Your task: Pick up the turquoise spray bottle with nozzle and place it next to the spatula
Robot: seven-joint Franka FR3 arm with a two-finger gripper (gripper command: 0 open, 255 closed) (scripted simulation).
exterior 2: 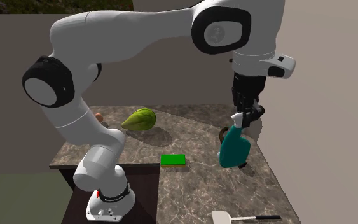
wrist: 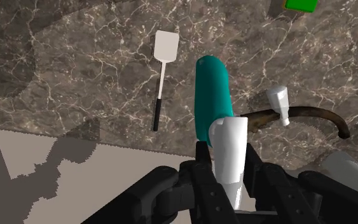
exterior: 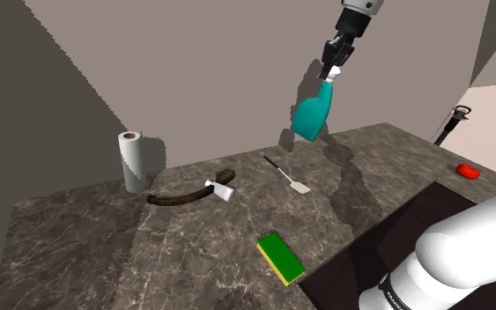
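Gripper (wrist: 225, 156) is clamped on the white nozzle of the bottle (wrist: 210, 89), one black finger each side of the head and touching it. The turquoise body hangs below the fingers, away from the hand. In the shoulder view the bottle (exterior: 312, 114) tilts, nozzle toward 1 o'clock and base toward 7 o'clock, and it appears clear of the counter (exterior: 193, 255), its shadow falling on the stone and the wall behind. Spatula (wrist: 163, 70) lies flat on the counter beyond the bottle's base. In the wrist view its handle runs nearly parallel to the bottle's body, on the side away from the curved tool (wrist: 298, 113). In the shoulder view the spatula (exterior: 288, 176) sits between 6 and 7 o'clock from the bottle, near but apart, with its handle end at 10 o'clock and its blade at 4 o'clock. In the second exterior view it (exterior 2: 244, 218) lies at about 6 o'clock from the bottle (exterior 2: 234, 149). Judgement: carry step, with lowering and release not yet done; the move needs a short travel toward the spatula and then a descent onto bare stone beside the handle. Farther off are the sponge (exterior: 280, 256) and the paper roll (exterior: 132, 160), both well apart from the spatula.
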